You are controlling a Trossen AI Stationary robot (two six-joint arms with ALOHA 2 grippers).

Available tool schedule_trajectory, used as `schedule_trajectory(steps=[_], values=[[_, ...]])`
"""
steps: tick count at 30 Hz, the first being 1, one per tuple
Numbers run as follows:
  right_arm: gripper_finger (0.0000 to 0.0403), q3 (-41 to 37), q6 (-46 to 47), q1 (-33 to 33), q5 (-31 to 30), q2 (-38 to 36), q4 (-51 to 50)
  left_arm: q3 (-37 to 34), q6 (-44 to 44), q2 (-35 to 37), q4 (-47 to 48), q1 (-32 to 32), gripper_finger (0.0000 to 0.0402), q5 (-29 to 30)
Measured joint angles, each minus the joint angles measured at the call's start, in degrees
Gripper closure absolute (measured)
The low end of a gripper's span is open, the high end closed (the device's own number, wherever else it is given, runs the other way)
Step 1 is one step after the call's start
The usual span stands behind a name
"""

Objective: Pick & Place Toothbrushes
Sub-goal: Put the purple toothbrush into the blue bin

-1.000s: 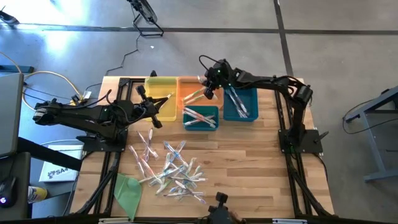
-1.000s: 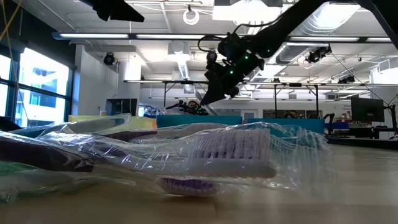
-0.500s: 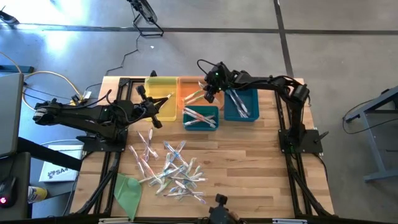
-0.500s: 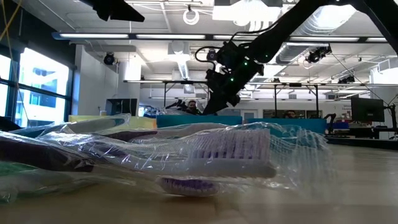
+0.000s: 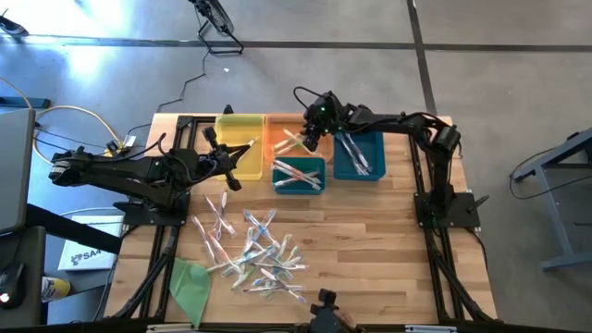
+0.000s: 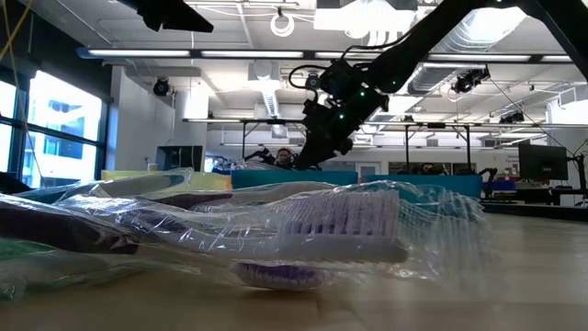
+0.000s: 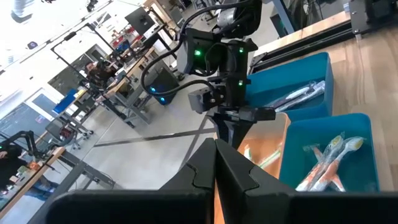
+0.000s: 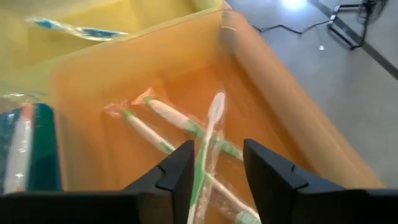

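Right claw (image 8: 214, 163) open above orange bin (image 8: 292, 134) holding three toothbrushes (image 8: 208, 134); left claw (image 7: 216, 163) shut, waiting by the yellow bin (image 5: 237, 148).

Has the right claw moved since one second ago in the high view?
Yes. The right claw has shifted slightly downward and now hangs over the orange bin, open.

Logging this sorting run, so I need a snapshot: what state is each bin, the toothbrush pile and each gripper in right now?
Right gripper: open, above the orange plastic bin, empty.
Left gripper: shut, empty, beside the yellow bin.
Orange plastic bin: holds green-accented wrapped toothbrushes.
Yellow plastic bin: holds one wrapped toothbrush.
Small teal bin: holds several.
Blue bin: holds several.
Loose toothbrush pile: scattered on the wooden table, unsorted.
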State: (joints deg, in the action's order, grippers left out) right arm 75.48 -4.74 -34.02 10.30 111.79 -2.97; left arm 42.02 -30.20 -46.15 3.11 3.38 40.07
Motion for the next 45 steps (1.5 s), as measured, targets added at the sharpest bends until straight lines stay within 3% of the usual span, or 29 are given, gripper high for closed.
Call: schedule_trajectory(steps=[11,25,35,45], values=[[0.0257,0.0,0.5,2.8,-0.5,-4.4,0.8,0.0,0.0,0.0,0.0,0.0,0.0402,0.0],[0.0256,0.0,5.1,9.3,-7.2,-15.7,1.5,0.0,0.4,0.0,0.0,0.0,0.0402,-0.1],[0.0258,0.0,5.1,11.5,-5.2,-16.8,1.1,0.0,-0.2,0.0,0.0,0.0,0.0402,-1.4],[0.0349,0.0,5.1,13.9,-5.7,-16.8,-0.1,0.0,-2.9,0.0,0.0,0.0,0.0402,-1.6]])
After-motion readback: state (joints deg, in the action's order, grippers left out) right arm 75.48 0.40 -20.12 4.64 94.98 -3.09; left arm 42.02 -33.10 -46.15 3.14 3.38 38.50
